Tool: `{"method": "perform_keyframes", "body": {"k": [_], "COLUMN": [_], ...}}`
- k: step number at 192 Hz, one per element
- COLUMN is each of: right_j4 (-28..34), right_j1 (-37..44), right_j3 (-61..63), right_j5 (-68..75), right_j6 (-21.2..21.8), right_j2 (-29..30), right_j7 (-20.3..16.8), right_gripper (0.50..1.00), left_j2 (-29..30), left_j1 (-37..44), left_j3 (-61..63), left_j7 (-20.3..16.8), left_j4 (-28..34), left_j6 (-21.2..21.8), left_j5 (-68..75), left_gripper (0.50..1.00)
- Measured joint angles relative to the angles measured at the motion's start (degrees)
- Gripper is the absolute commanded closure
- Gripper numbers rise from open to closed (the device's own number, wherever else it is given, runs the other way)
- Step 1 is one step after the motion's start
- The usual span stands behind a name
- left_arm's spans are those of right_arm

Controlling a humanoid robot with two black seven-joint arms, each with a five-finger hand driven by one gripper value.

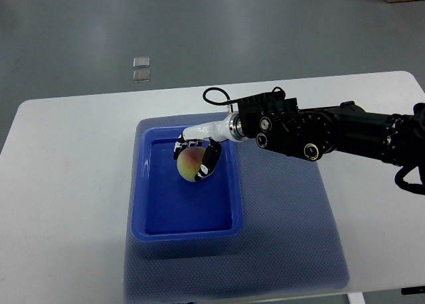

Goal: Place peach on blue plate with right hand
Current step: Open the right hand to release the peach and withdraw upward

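the right arm [332,135] comes in from the right edge of the picture, dark and bulky, and reaches across the tabletop [60,184] toward its middle. at the end of it the right hand [198,154] hangs over the blue plate [143,184], a deep rectangular dish with raised walls. the fingers [211,159] are curled around the peach [189,164], so the hand is closed on the fruit and holds it from above and from the side nearest the arm. a pale thumb or finger lies along the top of the peach, and dark fingertips wrap its right side.

the peach is yellowish with a red blush. it sits inside the walls of the plate, in the part nearer the far edge of the tabletop, roughly midway between the plate's left and right walls. whether it rests on the plate's floor or is held just above it cannot be told from this angle.

the plate lies on a blue mat [285,231] that covers the middle of the white tabletop and runs to its near edge. the plate takes up the left part of the mat; the right part is bare. a black cable [216,95] loops up from the wrist of the arm.

beyond the far edge of the tabletop, on the grey floor, two small pale squares [141,68] lie one behind the other.
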Motion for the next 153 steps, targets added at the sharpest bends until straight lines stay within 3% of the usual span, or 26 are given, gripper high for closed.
{"method": "perform_keyframes", "body": {"k": [77,112,153], "right_j4": [0.40,0.51,0.55], "right_j1": [2.52,-1.88,-19.69], "right_j3": [5.57,26.31,59.21], "right_j5": [1.46,4.51,22.43], "right_j6": [0.13,-2.90,-3.21], "right_j2": [-0.02,-4.79,-9.96], "right_j7": [0.22,3.59,4.43], "right_gripper": [0.568,0.568,0.568], "left_j2": [0.00,0.00,0.00], "left_j1": [-0.01,0.02,-0.03], "left_j3": [-0.16,-0.22,-0.07], "left_j7": [0.01,0.03,0.01], "left_j4": [0.17,0.21,0.02], "left_j6": [0.06,0.09,0.08], "left_j5": [-0.02,-0.03,-0.03], "left_gripper": [0.500,0.500,0.500]}}
